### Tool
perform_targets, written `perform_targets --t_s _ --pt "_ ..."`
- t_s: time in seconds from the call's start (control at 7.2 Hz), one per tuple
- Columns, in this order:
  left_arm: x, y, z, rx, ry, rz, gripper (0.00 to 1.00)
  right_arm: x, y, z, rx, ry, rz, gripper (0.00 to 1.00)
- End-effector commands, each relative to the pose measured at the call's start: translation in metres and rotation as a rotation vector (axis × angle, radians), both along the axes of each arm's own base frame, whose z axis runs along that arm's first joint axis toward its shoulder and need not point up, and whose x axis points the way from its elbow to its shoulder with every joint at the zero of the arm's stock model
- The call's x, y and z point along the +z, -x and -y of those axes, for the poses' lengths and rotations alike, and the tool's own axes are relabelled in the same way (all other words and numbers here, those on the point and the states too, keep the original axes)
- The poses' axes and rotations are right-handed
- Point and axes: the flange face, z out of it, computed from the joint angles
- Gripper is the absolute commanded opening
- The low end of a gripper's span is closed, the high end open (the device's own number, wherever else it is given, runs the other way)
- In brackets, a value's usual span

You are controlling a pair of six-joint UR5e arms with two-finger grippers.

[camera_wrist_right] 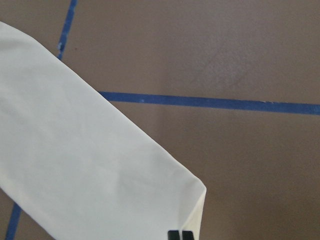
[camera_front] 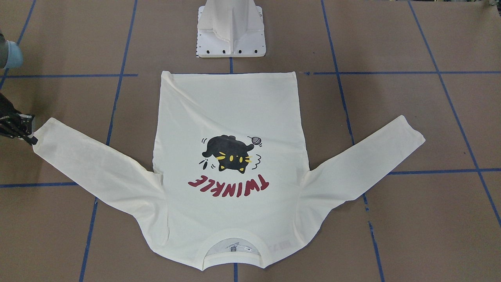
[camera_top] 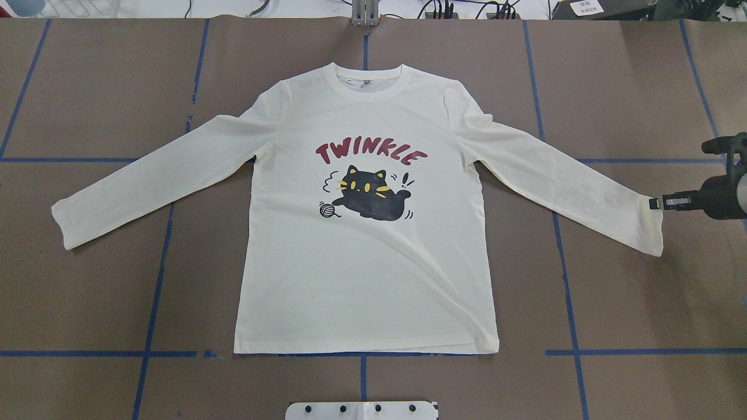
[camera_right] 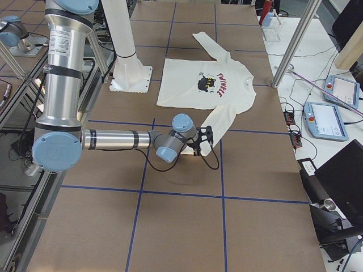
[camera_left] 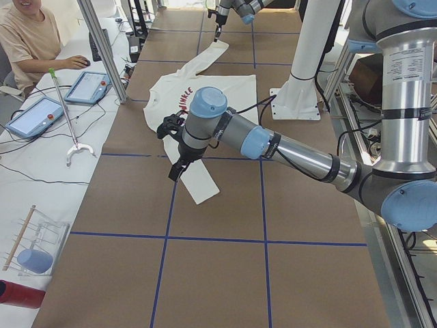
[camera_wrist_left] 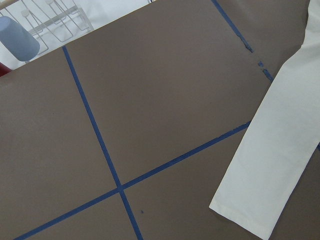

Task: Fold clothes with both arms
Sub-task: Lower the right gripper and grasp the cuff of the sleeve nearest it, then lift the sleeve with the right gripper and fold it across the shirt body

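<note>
Left gripper: jaws too small to read. Right gripper on the sleeve, clipped by the bottom edge.

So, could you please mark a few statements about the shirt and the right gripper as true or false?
1. The T-shirt lies print side up. True.
2. Both sleeves are folded across the body. False: the left sleeve and right sleeve lie spread out sideways.
3. The right gripper is at the right cuff. True.
4. The collar points toward the white base. False: the hem is nearest the base.
5. The left cuff hangs in the air. False: it lies flat.
</note>
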Motion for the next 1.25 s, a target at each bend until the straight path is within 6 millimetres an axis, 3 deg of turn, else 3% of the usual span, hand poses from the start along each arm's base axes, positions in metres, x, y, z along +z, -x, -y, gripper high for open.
perform_targets --t_s 0.0,0.14,0.42,0.56,0.69,0.83,0.97,1.11 --pt "0.001 0.0 0.0 0.0 0.001 0.0 1.0 -0.092 0.009 0.016 0.004 0.027 -0.019 0.0" --pt "0.001 0.0 0.0 0.0 0.001 0.0 1.0 -0.146 0.018 0.029 0.007 0.048 -0.035 0.0" --pt "0.0 0.0 0.0 0.001 0.001 -0.001 1.0 -0.284 0.058 0.085 0.048 0.146 -0.072 0.0" --pt "0.001 0.0 0.0 0.0 0.003 0.0 1.0 -0.354 0.076 0.098 0.08 0.178 -0.1 0.0" --pt "0.004 0.0 0.001 0.0 0.007 0.0 1.0 -0.407 0.098 0.105 0.102 0.202 -0.097 0.0" --pt "0.004 0.0 0.001 0.0 0.009 0.0 1.0 -0.452 0.139 0.116 0.16 0.205 -0.087 0.0" --pt "0.005 0.0 0.001 0.0 0.01 0.0 1.0 -0.483 0.192 0.123 0.201 0.22 -0.103 0.0" --pt "0.005 0.0 0.001 0.0 0.01 0.0 1.0 -0.492 0.261 0.12 0.245 0.232 -0.093 0.0"
